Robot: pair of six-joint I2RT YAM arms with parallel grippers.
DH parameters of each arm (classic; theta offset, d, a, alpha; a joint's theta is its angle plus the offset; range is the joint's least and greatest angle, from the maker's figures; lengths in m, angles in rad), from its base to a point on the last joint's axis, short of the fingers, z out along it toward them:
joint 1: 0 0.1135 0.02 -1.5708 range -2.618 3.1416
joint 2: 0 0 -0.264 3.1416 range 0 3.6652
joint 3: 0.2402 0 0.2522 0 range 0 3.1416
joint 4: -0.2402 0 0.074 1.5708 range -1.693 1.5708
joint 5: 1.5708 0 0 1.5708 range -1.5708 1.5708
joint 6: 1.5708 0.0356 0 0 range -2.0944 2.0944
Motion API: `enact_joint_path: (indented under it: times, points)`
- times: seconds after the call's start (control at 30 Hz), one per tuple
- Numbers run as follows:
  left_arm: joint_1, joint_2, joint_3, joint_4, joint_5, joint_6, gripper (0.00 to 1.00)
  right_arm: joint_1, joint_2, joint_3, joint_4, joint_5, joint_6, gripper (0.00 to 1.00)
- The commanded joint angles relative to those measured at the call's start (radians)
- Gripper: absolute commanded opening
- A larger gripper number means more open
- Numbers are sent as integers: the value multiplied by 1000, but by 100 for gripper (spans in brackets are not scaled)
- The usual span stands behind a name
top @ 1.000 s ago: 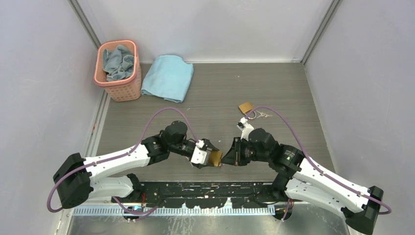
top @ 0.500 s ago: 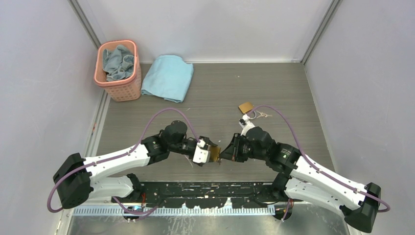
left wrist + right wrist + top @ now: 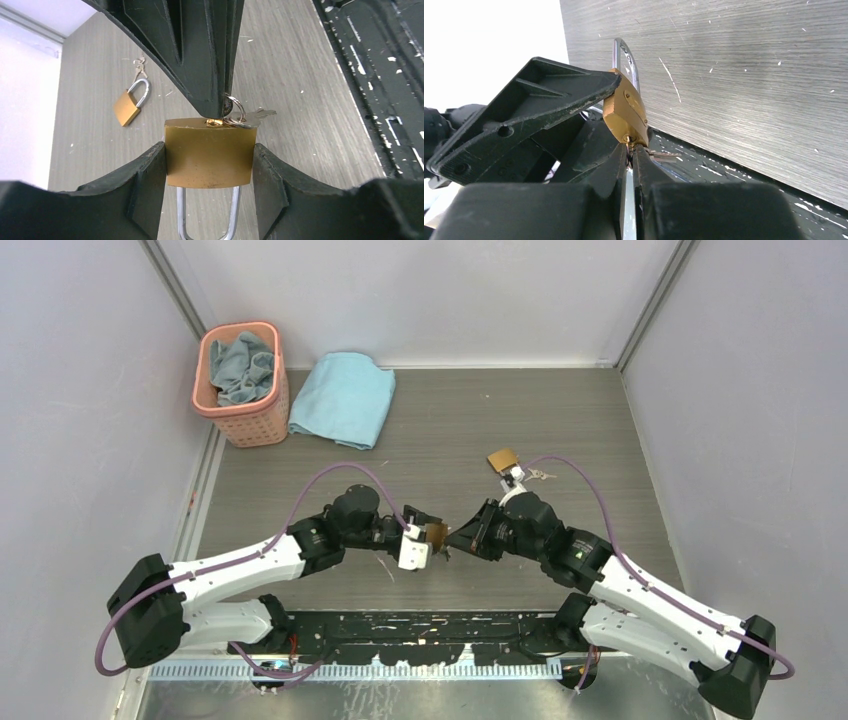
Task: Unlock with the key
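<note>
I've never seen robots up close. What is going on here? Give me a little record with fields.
Left gripper: clamped on the body of the brass padlock, held above the table
Right gripper: shut on the key, at the padlock's keyhole
Key ring: hangs by the keyhole with a spare key
Shackle: looks closed
Second padlock: lies on the table farther back, keys beside it
Elsewhere: pink basket holding cloth, blue towel beside it

White shells on the left arm [image 3: 240, 565] and right arm [image 3: 650, 600], black joints just behind each wrist. Purple cables [image 3: 330, 472] loop back from there. The left gripper [image 3: 209, 155] and right gripper [image 3: 630, 152] are matte black, with scuffed tips.
</note>
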Motion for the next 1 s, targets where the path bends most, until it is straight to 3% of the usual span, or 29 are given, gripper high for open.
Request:
enact_joint_path:
  times: [0.0,0.43,0.97]
  points:
    - [-24,-50,32,269,51,41,0,-11,5,3,161,46,97,1]
    - [-34,-38,21,336,-22,93,0,-52,26,-15,179,112,282,1]
    - [-34,-44,1,392,-61,103,0,-69,10,-6,178,197,352,1]
